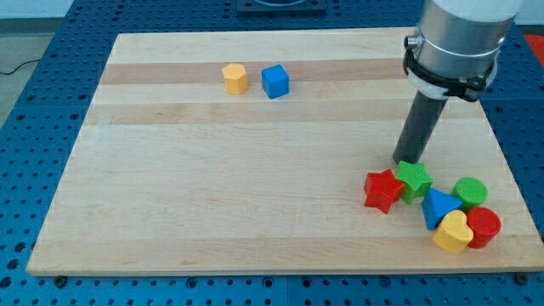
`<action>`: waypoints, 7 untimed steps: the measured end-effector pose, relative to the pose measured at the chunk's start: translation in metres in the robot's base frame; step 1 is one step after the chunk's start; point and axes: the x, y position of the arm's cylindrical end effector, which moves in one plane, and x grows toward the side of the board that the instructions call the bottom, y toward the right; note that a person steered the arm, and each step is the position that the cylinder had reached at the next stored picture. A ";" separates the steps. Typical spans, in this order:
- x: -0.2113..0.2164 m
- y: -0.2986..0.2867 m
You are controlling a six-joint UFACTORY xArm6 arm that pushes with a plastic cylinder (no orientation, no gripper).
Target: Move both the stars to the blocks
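Wooden board [255, 187] fills the shot, pale planks running across it, and it sits on a blue perforated bench [51, 93] that shows at both sides and along the view's bottom. Starting at the business end: my tip [405, 161] is down on the board at the view's right, planted right at the top edge of the green star [414, 179], touching it or as near as I can judge. No pincer on this arm, mind you, so nothing to open or close, just a plain dark rod. Follow that rod up and it leans slightly toward the view's right, rising into a fat grey cylinder with a black clamp ring, which runs off the top of the frame.

Now outward from the tip. That green star is pressed against the red star [382, 189] on its left, the pair sitting side by side. Just to the green star's lower right is the blue triangular block [439, 206], and beyond that a green cylinder [470, 192]. Below those, a red cylinder [484, 226] and a yellow heart [452, 231] sit touching each other near the board's bottom right corner. All six are bunched tightly together.

Well apart, up at the view's top left of centre, a yellow block [235, 78], which looks hexagonal, stands just beside a blue cube [275, 82], a small gap between them. No containers anywhere on the board, and no writing or labels I can read.
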 end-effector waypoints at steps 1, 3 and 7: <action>0.014 0.000; 0.024 0.005; 0.041 -0.058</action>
